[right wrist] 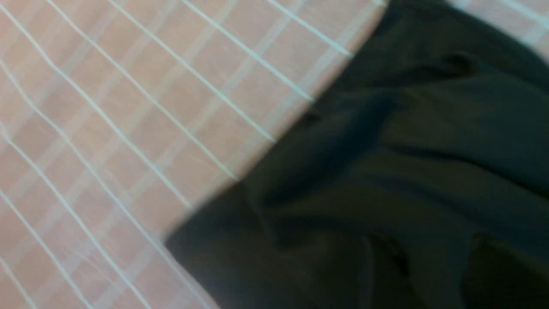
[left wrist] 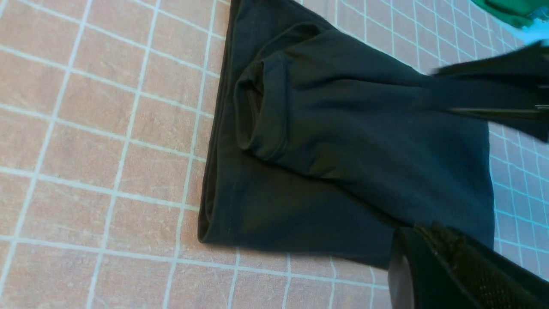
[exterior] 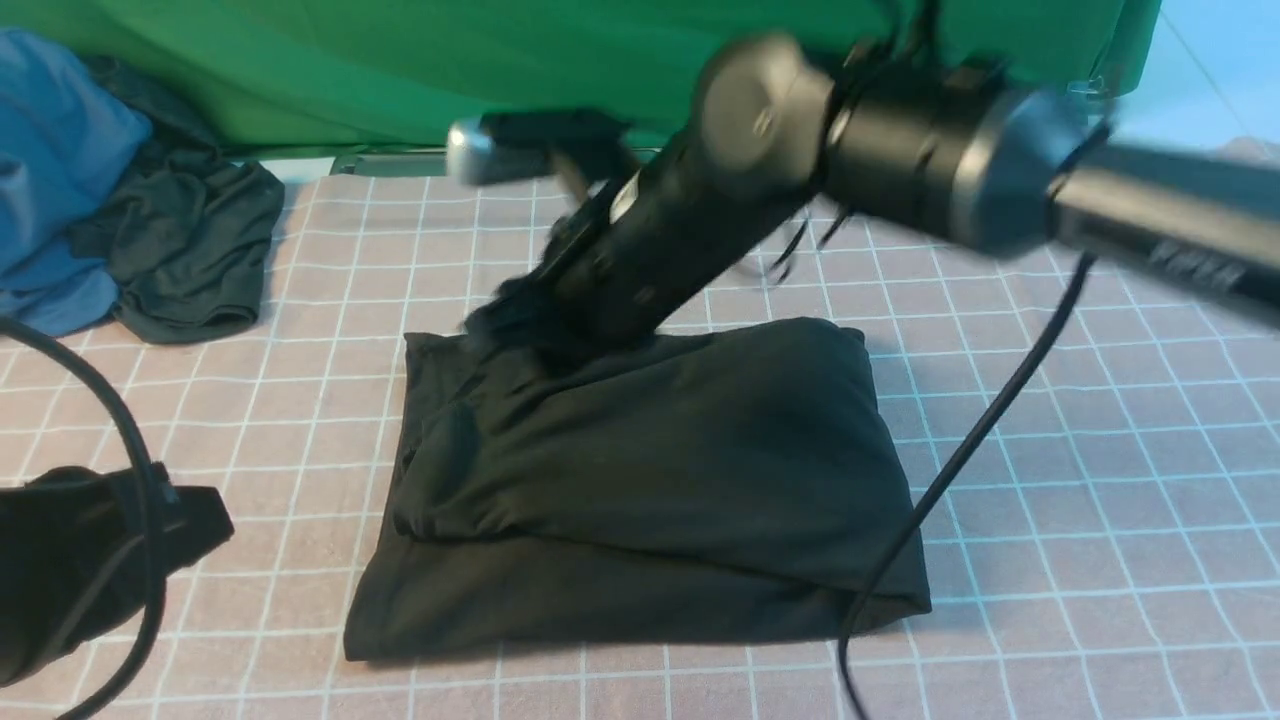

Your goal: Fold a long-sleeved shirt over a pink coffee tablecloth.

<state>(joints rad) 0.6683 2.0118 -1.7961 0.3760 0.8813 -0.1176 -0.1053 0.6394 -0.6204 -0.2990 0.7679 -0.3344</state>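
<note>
The left gripper sits at 8 o'clock of the long-sleeved shirt, jaws pressed together with nothing between them, apart from the fabric and partly cut off by the frame edge. The right gripper is in the air above the shirt's 11 o'clock corner. Motion blur smears it, but its jaws are parted, not pinching cloth. Its arm hides part of the shirt's far edge. The shirt lies folded in a thick packet mid pink coffee tablecloth, long axis from 9 to 3 o'clock, its rolled upper layer ending toward 9
</note>
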